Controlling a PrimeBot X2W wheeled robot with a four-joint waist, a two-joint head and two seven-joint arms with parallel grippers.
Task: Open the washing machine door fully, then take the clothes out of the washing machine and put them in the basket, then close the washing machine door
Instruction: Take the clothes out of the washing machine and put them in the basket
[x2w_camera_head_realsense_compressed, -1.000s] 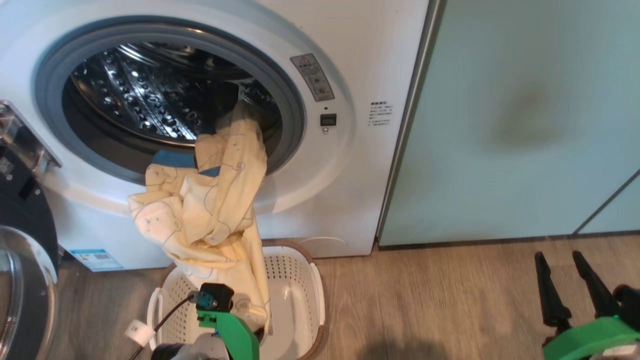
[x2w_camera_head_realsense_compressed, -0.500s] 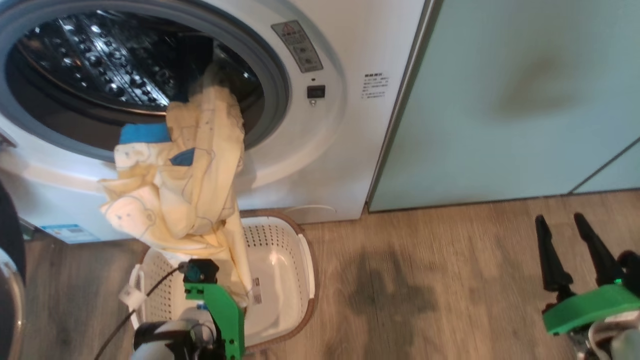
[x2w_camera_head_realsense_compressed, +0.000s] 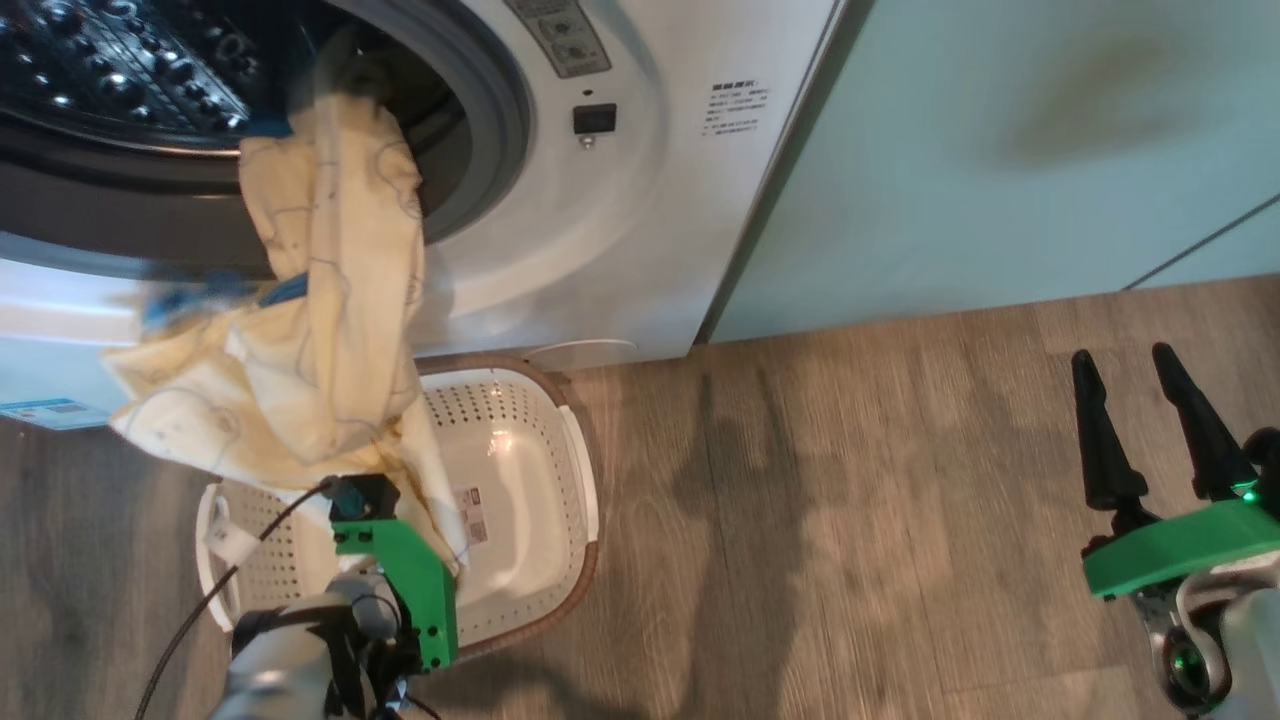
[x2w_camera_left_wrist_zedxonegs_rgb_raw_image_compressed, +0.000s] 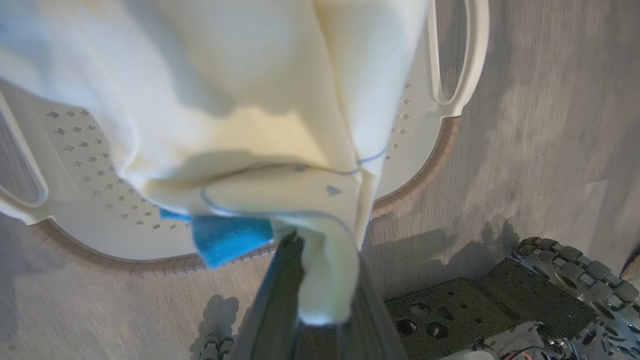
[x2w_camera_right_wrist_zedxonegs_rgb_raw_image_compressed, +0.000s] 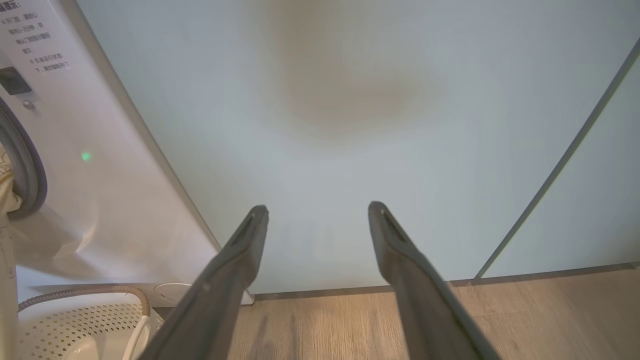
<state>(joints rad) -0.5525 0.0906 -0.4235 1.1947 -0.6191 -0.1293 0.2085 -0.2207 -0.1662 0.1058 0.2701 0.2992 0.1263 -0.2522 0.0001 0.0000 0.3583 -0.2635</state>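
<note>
Clothes: pale cream-yellow printed fabric garment (x2w_camera_head_realsense_compressed: 300, 330) with a blue patch, hanging from the drum mouth down to the basket.
Washing machine: white front-loader (x2w_camera_head_realsense_compressed: 620, 220); opening uncovered, garment's top at the grey seal.
Basket: cream perforated plastic basket, brown rim (x2w_camera_head_realsense_compressed: 500, 405), on the wooden floor just below; nothing yet released into it.
Left end effector (x2w_camera_left_wrist_zedxonegs_rgb_raw_image_compressed: 325, 260): clamped on the garment's lower fold, above the basket.
Right end effector (x2w_camera_head_realsense_compressed: 1120, 355): fingers apart, empty, well aside.
Progress: judged about midway; release and door closing remain.
</note>
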